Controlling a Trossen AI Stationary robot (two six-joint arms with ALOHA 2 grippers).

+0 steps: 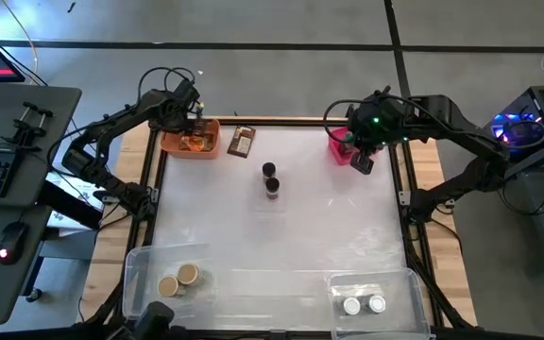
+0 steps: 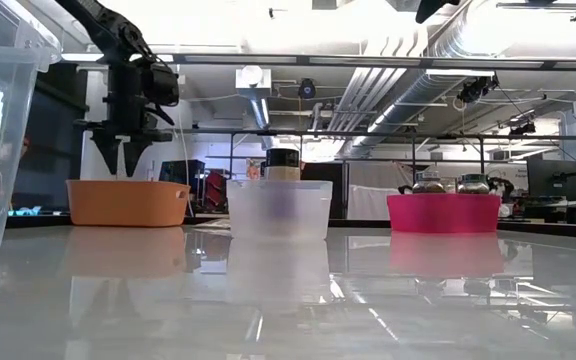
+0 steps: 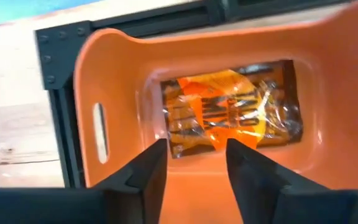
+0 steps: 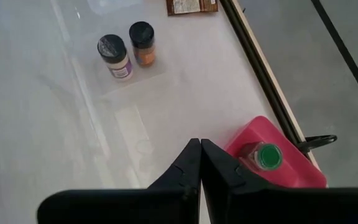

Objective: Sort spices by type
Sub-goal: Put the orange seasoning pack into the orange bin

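Left arm reaching to the far left corner, left gripper (image 3: 191,162) pointing down with fingers parted and empty, right arm at far right, right gripper (image 4: 201,163) fingers pressed together

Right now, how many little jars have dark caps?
2. Both dark-capped jars stand side by side in the middle of the table: one farther from the tubs, the other just nearer them. Jars inside the pink bin are partly hidden, so others may exist.

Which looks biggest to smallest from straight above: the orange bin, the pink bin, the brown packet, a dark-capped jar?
1. Orange bin.
2. Pink bin, though the right arm partly covers it, so this is unsure.
3. Brown packet.
4. Dark-capped jar, smallest.
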